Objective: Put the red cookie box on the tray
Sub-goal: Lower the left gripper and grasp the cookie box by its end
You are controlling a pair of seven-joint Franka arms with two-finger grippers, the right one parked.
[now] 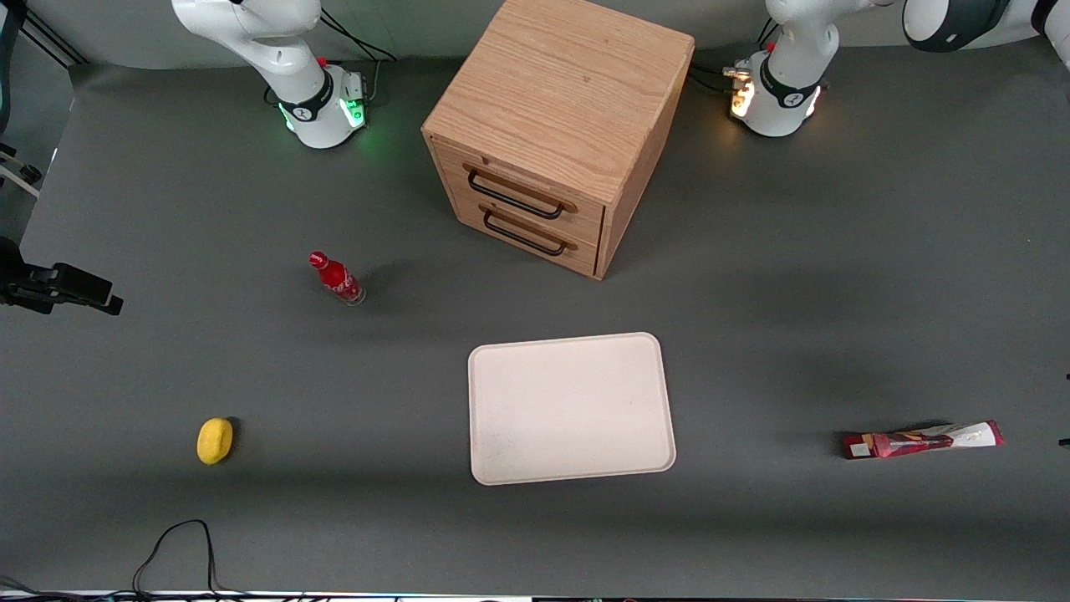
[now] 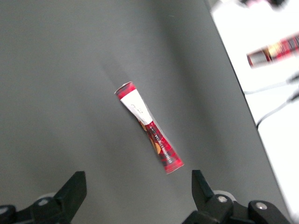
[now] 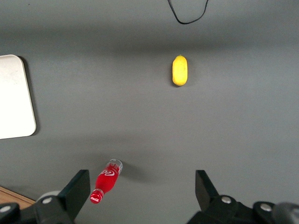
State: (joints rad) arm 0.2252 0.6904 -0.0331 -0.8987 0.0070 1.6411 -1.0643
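Box lies flat on the table, well apart from the tray toward the working arm's end, untouched; tray holds nothing. Gripper hangs above the box with fingers spread wide and nothing between them, box not yet framed squarely between the fingertips. Judgement: task barely begun, with descent, grasp, carry to tray and release all left to do.

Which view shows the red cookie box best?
The left wrist view: the red cookie box lies large under the open end effector. The front view shows it small; the right wrist view misses it.
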